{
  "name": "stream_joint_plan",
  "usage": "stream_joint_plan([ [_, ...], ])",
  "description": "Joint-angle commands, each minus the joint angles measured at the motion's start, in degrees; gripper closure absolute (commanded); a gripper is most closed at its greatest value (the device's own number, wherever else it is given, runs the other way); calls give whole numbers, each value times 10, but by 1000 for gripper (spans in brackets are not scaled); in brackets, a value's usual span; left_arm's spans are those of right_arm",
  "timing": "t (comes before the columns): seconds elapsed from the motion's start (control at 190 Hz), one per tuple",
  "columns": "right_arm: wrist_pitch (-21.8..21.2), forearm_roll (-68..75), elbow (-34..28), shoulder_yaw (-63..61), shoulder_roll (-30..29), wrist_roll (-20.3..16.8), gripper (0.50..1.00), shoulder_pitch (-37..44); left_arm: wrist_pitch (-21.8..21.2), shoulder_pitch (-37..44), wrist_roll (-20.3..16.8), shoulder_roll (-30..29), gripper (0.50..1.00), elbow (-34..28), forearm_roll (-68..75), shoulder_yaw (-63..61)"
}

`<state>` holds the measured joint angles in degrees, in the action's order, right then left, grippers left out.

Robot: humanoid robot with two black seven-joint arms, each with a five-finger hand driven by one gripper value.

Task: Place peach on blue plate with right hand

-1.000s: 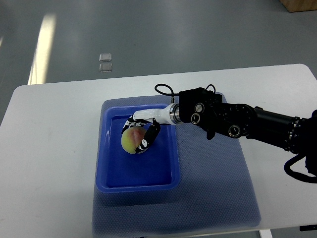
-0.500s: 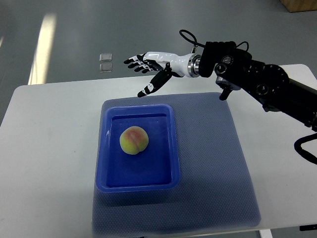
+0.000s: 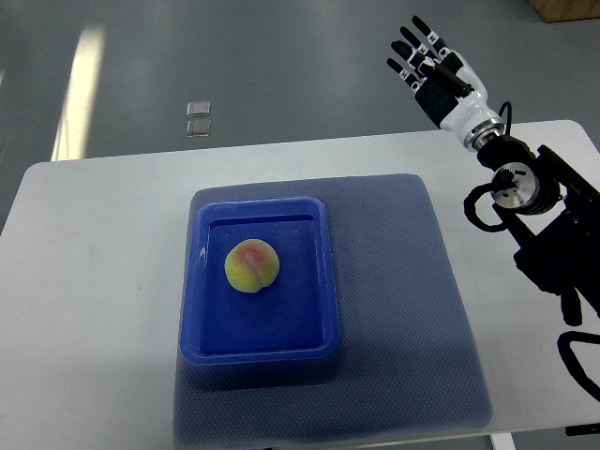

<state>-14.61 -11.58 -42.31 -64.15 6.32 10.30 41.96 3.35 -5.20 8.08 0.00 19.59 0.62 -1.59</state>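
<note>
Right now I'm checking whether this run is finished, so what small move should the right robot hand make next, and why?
Probably only a short retreat toward the right edge to rest. The round yellow-pink peach lies free inside the rectangular blue plastic plate, so the placing looks done. The right robot hand hangs open beyond the white table's far edge, holding nothing, well away from the plate.

**Peach sitting in blue plate**

Peach [image 3: 252,266]: round, yellow-green with a red-pink blush on top, whole, resting on the plate floor. It sits left of the plate's centre, slightly toward the far wall, touching no wall.

Blue plate [image 3: 328,281]: rectangular, raised rim, rounded corners, long side running away from the robot, flat and upright. Nothing else is in it besides the peach.
</note>
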Motion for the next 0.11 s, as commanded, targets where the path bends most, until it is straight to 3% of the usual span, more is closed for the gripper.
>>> stream_joint_plan([
  [0.0,-4,56,23,-3,-10,1,570,-14,0,0,0,0,500,0,0,0],
  [0.1,-6,63,31,-2,-14,2,570,-22,0,-1,0,0,500,0,0,0],
])
